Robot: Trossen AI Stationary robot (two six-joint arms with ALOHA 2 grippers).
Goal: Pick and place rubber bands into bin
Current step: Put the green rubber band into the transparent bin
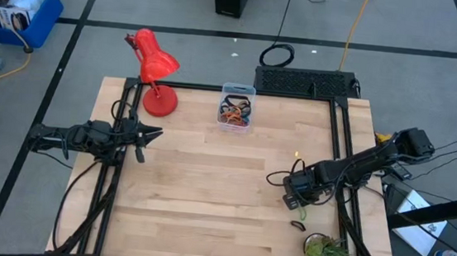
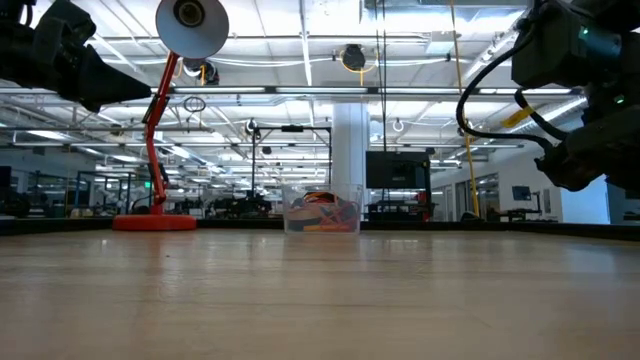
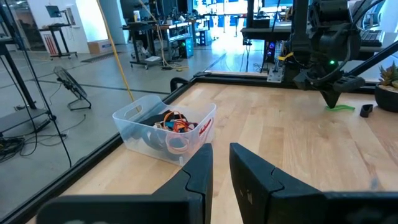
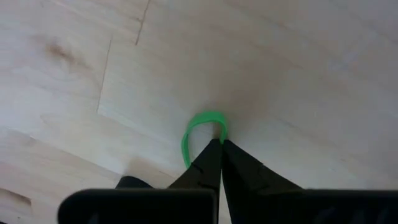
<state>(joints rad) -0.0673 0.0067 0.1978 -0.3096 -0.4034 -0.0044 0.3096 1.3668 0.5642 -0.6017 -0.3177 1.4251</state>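
The clear bin stands at the table's far middle and holds several rubber bands, orange, black and red. My right gripper is at the near right, pointing down, shut on a green rubber band at the table top. The band also shows under the gripper in the left wrist view. My left gripper hovers at the table's left side, pointing toward the right. It is empty, with a narrow gap between its fingers. My right gripper pinches the green band between its two fingertips at one end of the loop. The fingers come from above, pointing down. The rest of the loop curves out from the tips and lies low on the wood.
A red desk lamp stands at the far left, beside the bin. A small black object and a green potted plant are at the near right. Black frame rails run along the table's sides.
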